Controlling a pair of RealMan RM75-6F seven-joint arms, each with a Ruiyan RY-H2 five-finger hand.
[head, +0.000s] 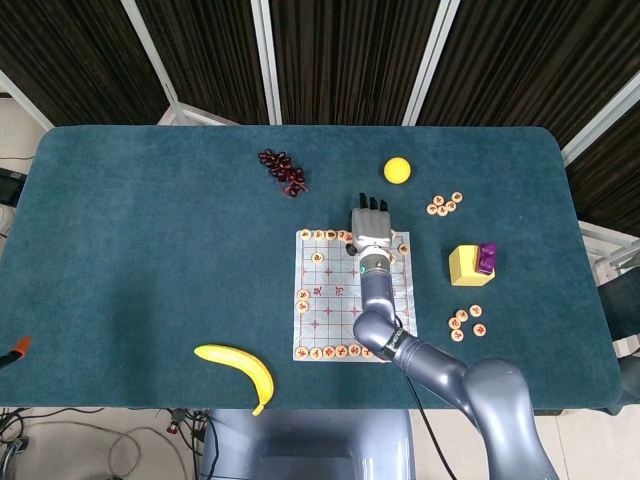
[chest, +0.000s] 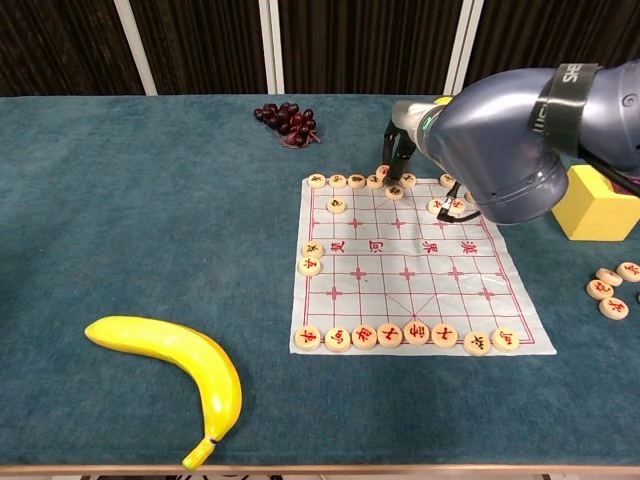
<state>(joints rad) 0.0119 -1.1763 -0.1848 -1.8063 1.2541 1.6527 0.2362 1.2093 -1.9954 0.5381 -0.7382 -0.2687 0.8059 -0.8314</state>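
The right hand reaches fingers-down over the far edge of the chess board, fingertips among the round pieces; whether it holds one, I cannot tell.

Hidden behind the right arm's bulk in the chest view: the far right corner of the chess board. Cut off at the right edge: yellow block. Too small to read from the head view: characters on the chessboard sheet.
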